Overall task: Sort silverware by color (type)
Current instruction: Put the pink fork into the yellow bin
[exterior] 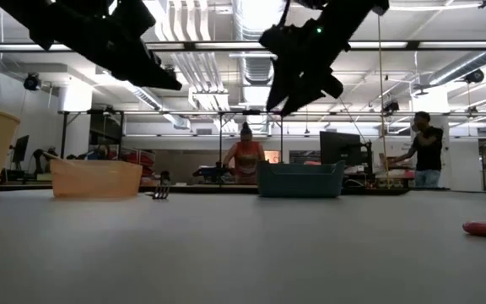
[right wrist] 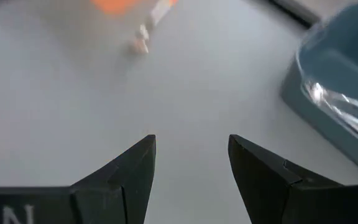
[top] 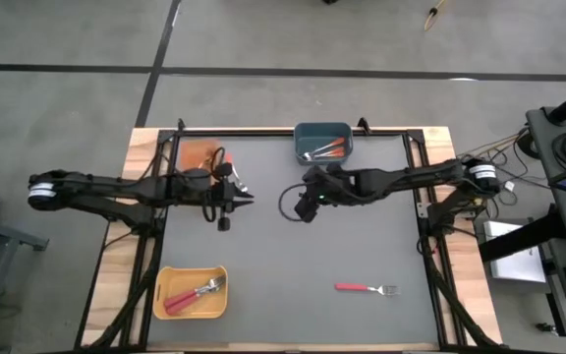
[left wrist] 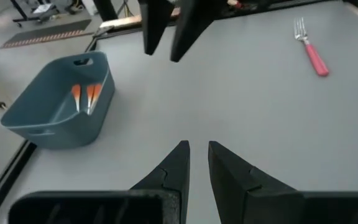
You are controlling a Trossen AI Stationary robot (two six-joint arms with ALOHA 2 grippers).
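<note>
Left fingers [left wrist: 197, 163] tapered, nearly closed, empty; right fingers [right wrist: 191, 165] spread; pink-handled fork [top: 367, 288] on matte table [top: 293, 246]

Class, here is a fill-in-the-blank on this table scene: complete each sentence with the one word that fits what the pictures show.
1. The forks with orange handles lie in the ____ bin.
2. The yellow bin holds forks whose handles are ____.
3. One red-handled fork lies loose on the ____.
4. The right gripper hangs above the table with its fingers ____.

Missing words: blue-grey; red; table; open
</note>
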